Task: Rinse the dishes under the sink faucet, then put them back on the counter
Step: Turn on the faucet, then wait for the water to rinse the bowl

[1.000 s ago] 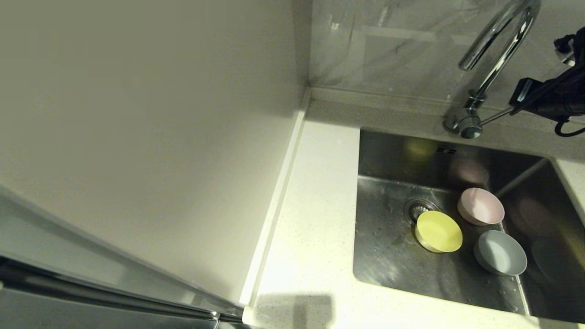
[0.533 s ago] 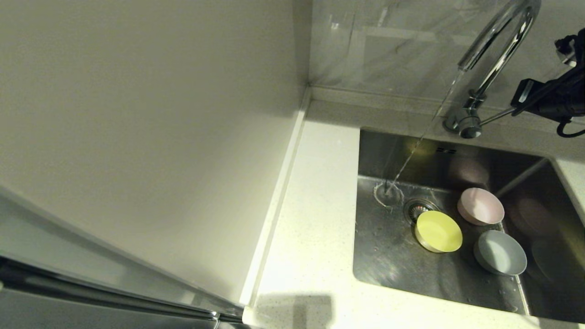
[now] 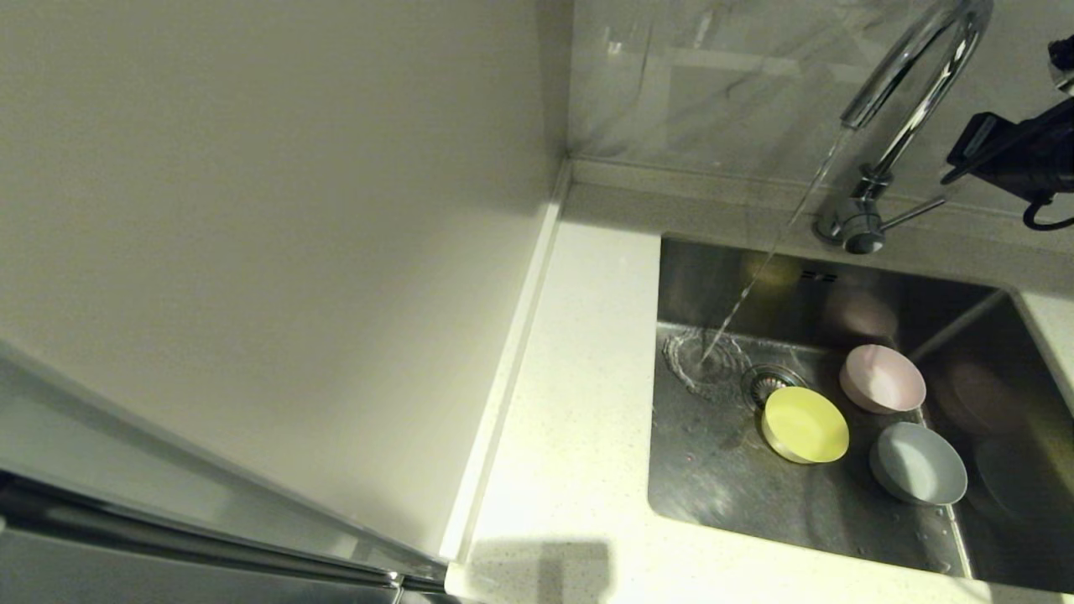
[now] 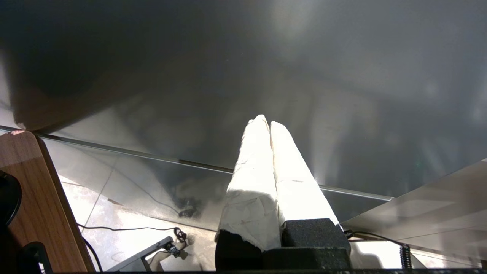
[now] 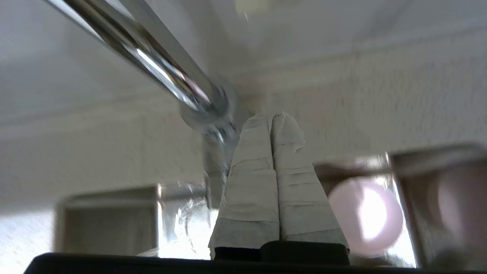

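Partly cut off at the frame edge, the right gripper (image 5: 271,118), fingers pressed together and empty, hovers near the faucet (image 3: 910,101) lever (image 3: 913,212); water (image 3: 738,306) strikes the sink (image 3: 713,470) floor.

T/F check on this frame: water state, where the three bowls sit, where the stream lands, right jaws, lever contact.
1. Water runs from the faucet. True.
2. The yellow bowl is on the counter. False: it sits in the sink, beside the pink bowl and grey-blue bowl.
3. The stream lands in the pink bowl. False: it hits the bare sink floor next to the drain strainer.
4. The right gripper has shut jaws, holding nothing. True.
5. The right gripper grips the lever. False: it is clear of it.
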